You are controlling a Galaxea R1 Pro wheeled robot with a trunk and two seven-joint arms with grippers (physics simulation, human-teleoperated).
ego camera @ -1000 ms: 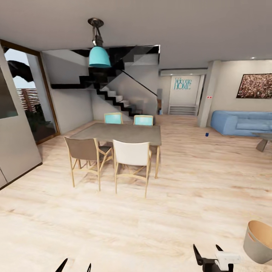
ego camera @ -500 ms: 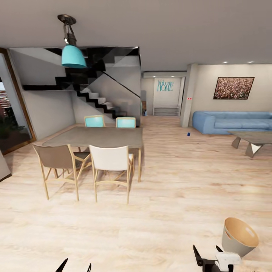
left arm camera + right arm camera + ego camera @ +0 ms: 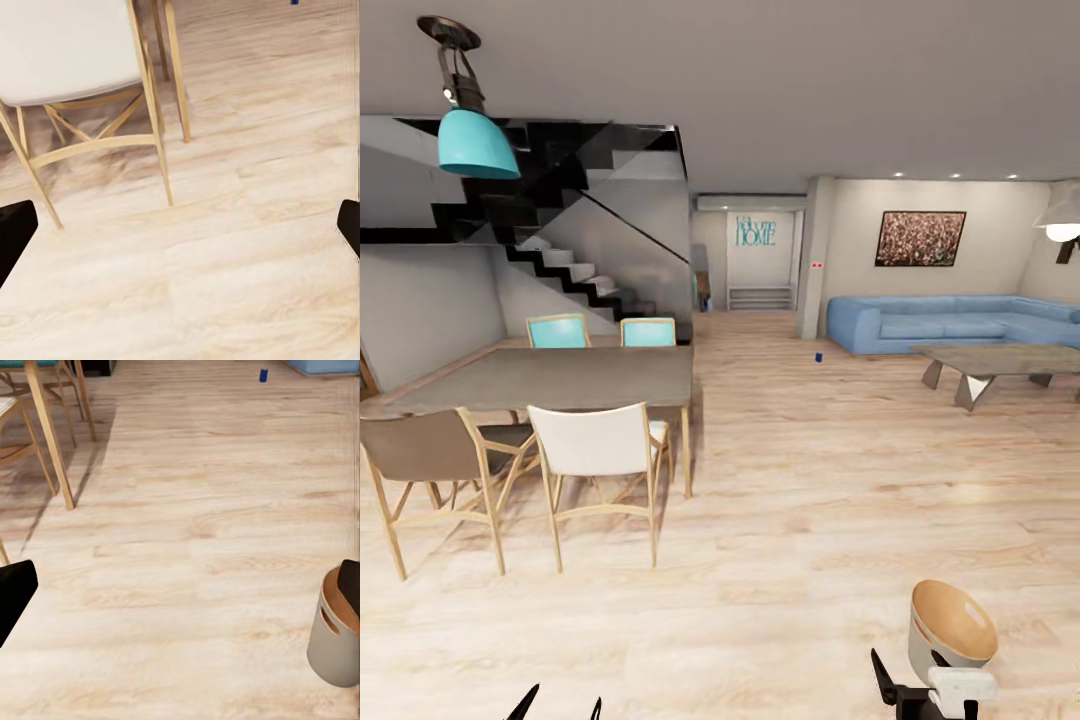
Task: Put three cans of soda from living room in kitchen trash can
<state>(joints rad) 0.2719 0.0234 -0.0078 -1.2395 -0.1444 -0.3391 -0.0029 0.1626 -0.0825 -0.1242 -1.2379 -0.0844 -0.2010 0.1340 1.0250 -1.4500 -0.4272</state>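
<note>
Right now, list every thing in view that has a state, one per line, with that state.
Left gripper: open, empty.
Right gripper: open, holding nothing.
Trash can: on the wood floor beside the right gripper, appears upright, no can visible inside.
Blue soda can: standing on the floor near the sofa.
Hanging lamp: lit.
White chair: upright at the dining table.

The blue can point(image 3: 819, 356) on the far floor is too small to read. Both hands, left point(image 3: 560, 708) and right point(image 3: 910, 682), are cut off at the head view's bottom edge; the bin point(image 3: 335, 639) is cropped in the right wrist view.
</note>
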